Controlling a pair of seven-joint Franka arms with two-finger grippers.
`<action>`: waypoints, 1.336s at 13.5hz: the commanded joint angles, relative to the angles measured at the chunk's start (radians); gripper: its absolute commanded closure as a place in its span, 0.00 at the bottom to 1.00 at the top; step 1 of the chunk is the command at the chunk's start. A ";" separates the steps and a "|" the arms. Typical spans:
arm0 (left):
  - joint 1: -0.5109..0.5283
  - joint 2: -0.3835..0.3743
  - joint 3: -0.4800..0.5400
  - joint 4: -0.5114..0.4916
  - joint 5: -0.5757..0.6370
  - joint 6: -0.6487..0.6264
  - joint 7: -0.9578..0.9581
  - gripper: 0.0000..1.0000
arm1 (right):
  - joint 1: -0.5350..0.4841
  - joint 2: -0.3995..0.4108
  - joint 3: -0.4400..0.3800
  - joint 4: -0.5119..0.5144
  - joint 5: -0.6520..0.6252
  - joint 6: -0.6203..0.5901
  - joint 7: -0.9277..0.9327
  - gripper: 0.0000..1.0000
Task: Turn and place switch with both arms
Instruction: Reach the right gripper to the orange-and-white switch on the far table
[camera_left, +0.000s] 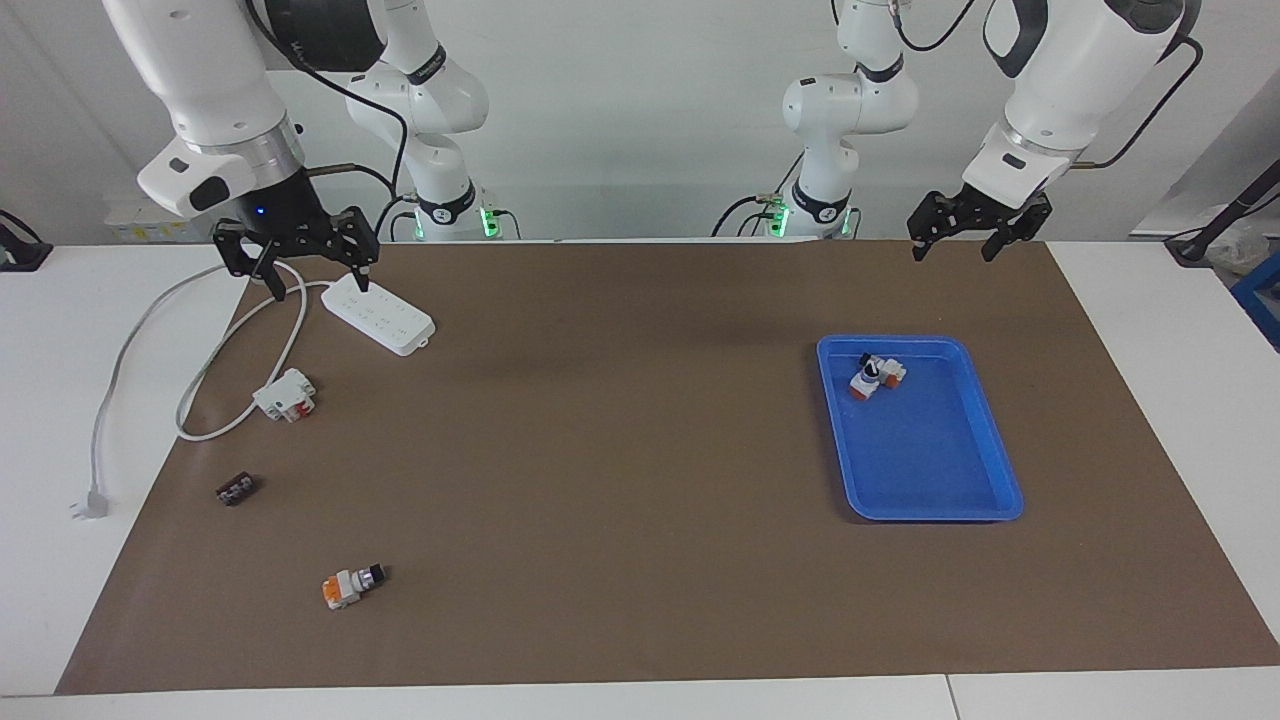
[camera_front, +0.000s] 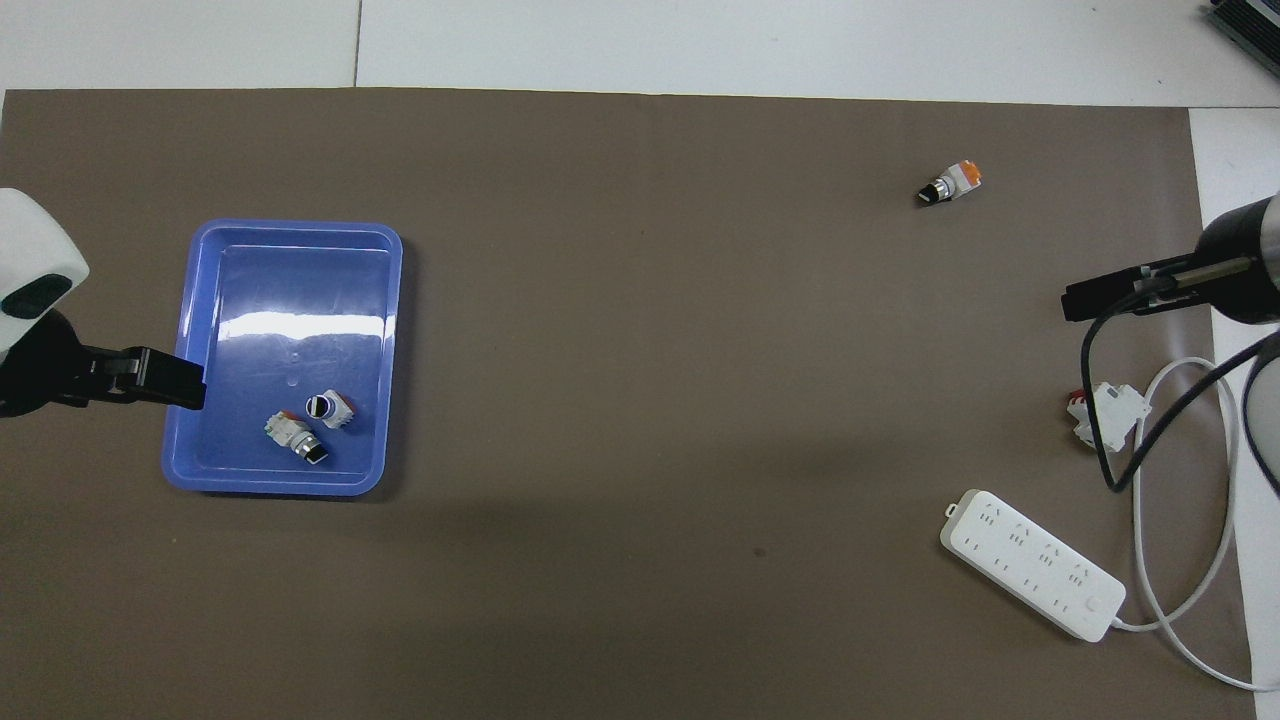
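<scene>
**Both claws released and aloft; the switch lies alone at the table's outer edge**

The small switch with orange end, white-grey body and silver-black knob tip (camera_left: 353, 586) lies on its side on the brown mat covering the surface (camera_left: 620, 450), well apart from everything else. In the overhead view it sits toward 1 o'clock (camera_front: 949, 183), farther from the robots than the white-and-red block (camera_left: 285, 395) and the white power strip (camera_left: 378, 313). Lying flat, it would probably need turning before it can be set down properly, which is likely why two arms share the job.

The right arm's black two-finger claw (camera_left: 293, 262) hangs released over the strip's cable end, holding nothing; it is the arm on the switch's end of the table, so I judge it the likelier one to fetch.

The left arm's black claw (camera_left: 968, 232) is likewise spread and empty, raised beside the shallow blue plastic tray (camera_left: 1000, 470), which already holds two similar switch pieces (camera_front: 310, 425) and looks like the destination.

A small dark terminal block (camera_left: 236, 489) lies on the mat too.

No brand, label or writing can be read.
</scene>
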 joint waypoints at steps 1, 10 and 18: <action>0.006 -0.026 -0.004 -0.028 0.013 0.008 0.012 0.00 | -0.034 0.107 0.005 0.063 0.019 0.056 -0.226 0.02; 0.002 -0.026 -0.007 -0.031 0.013 0.020 0.012 0.00 | -0.040 0.386 0.013 0.125 0.045 0.347 -1.118 0.04; -0.008 -0.046 -0.013 -0.078 0.013 0.074 0.058 0.00 | -0.201 0.685 0.269 0.378 -0.212 0.273 -1.626 0.02</action>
